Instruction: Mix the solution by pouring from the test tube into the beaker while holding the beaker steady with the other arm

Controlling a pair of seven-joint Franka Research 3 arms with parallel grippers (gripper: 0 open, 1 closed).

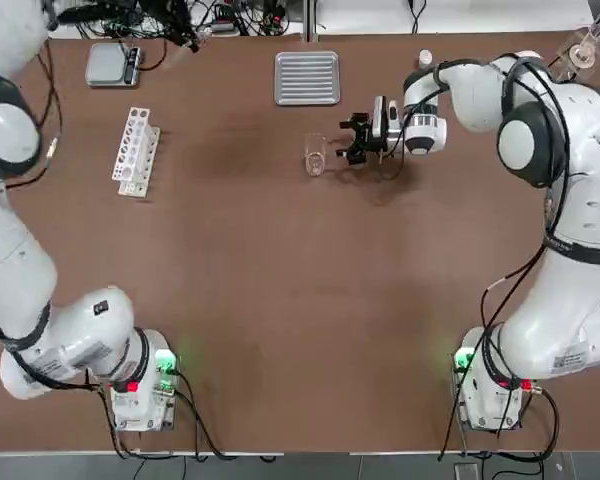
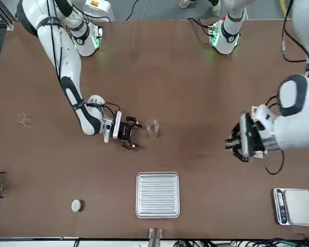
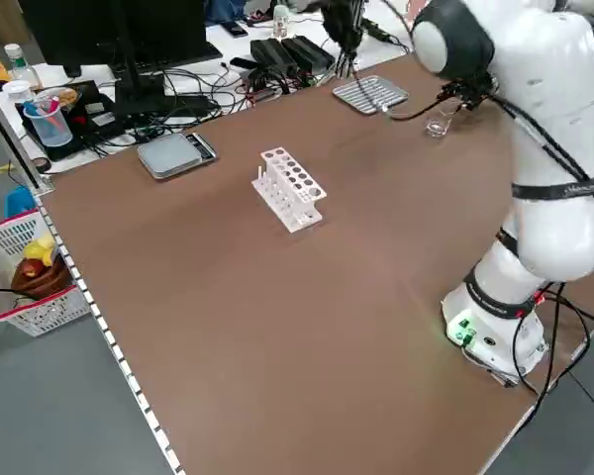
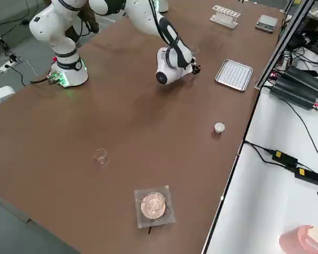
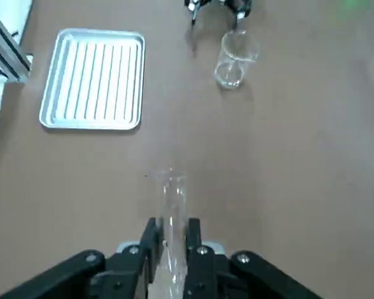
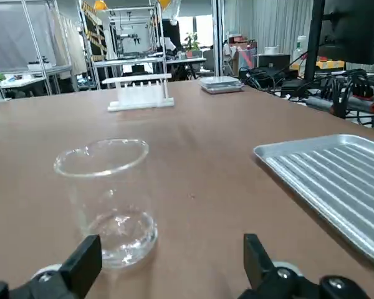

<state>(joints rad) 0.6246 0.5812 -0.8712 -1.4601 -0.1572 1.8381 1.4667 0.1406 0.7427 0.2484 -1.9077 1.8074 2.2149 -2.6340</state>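
Right gripper (image 1: pixel 352 138) low, level, jaws wide, just beside one beaker (image 1: pixel 315 155) standing mid-table. Left gripper (image 2: pixel 238 141) raised, clamped on one test tube (image 5: pixel 172 205). One tray (image 1: pixel 307 77), one rack (image 1: pixel 136 151).

One beaker (image 1: pixel 315 155), one test tube (image 5: pixel 172 215), one tube rack (image 1: pixel 135 151), one tray (image 1: pixel 307 77), one scale.
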